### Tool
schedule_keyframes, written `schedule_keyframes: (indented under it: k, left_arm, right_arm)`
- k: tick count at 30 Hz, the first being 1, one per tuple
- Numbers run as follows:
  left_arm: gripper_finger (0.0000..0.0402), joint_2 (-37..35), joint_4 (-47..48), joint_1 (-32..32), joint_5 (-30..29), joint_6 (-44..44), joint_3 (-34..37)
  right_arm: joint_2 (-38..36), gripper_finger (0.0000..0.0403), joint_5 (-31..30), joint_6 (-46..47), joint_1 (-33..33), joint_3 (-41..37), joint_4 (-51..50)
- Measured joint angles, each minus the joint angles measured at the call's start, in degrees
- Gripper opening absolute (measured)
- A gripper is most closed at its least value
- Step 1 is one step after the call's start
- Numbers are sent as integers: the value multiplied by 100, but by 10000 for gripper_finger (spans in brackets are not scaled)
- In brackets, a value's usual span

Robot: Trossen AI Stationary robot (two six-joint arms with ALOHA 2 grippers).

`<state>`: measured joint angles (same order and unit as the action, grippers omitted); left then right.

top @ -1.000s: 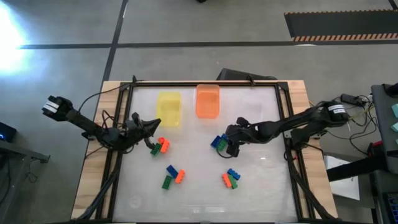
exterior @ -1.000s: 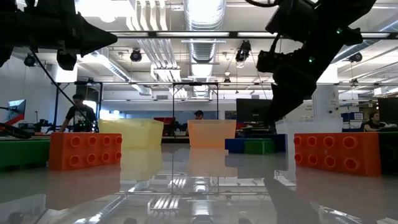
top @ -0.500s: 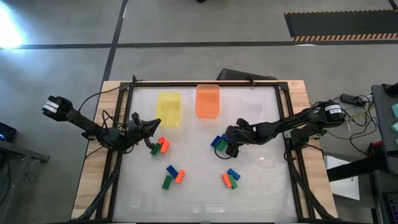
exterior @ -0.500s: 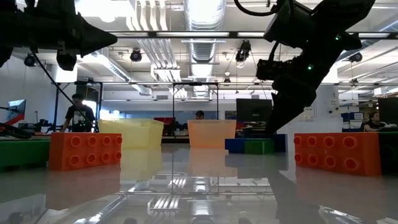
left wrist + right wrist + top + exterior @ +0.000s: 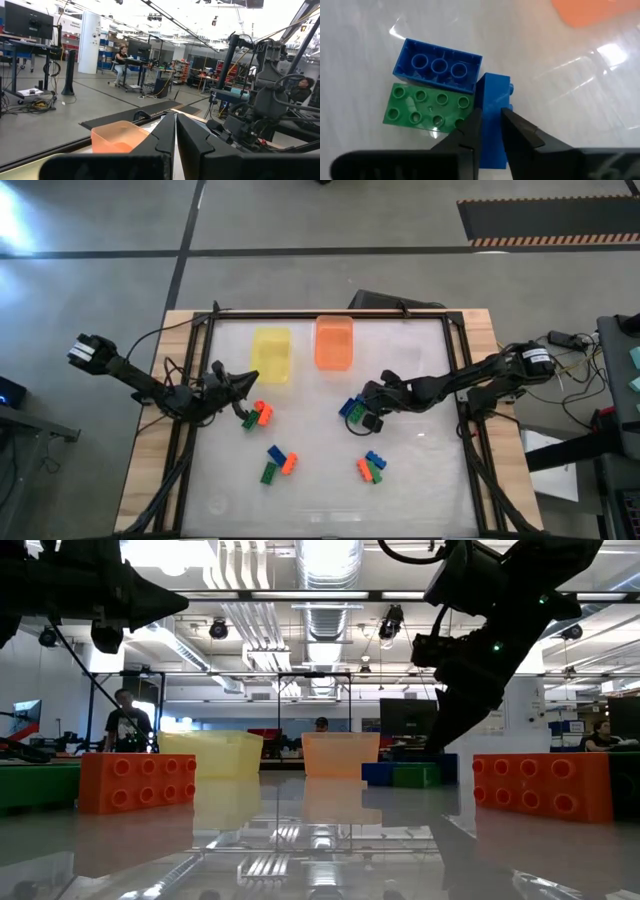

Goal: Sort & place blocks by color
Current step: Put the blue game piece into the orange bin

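Gripping a blue block (image 5: 492,117) beside a green block (image 5: 426,107), our right gripper (image 5: 489,127) works near the orange tray (image 5: 334,344); both trays look empty, other blocks (image 5: 279,462) unsorted; our left gripper (image 5: 240,383) waits clenched.

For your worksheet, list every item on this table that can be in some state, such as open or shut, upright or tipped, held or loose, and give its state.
left gripper: shut, holding nothing.
right gripper: shut on the sideways blue block.
sideways blue block: lying on its long side, gripped.
tipped blue block: upside down, hollow underside showing.
green block: flat, studs up, loose.
yellow tray: upright, no blocks visible inside.
orange tray: upright, no blocks visible inside.
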<state>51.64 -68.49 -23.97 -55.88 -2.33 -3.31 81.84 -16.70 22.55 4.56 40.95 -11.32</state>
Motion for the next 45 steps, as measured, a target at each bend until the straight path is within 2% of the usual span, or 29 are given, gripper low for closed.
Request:
schedule_keyframes:
  k: [11,23,28,39,45]
  left_arm:
    - [1,0,0,2,-2,-2,0]
    - [1,0,0,2,-2,-4,2]
    - [1,0,0,2,-2,-4,0]
    - [1,0,0,1,-4,-7,2]
    - [1,-1,1,2,-4,-7,2]
  right_arm:
    - [-74,11,16,0,2,0,-44]
    - [-310,17,42,-10,2,-4,-74]
    - [-308,50,167,-30,2,-4,-85]
    - [-171,167,165,-2,-9,-4,-65]
    - [141,193,155,13,-57,4,5]
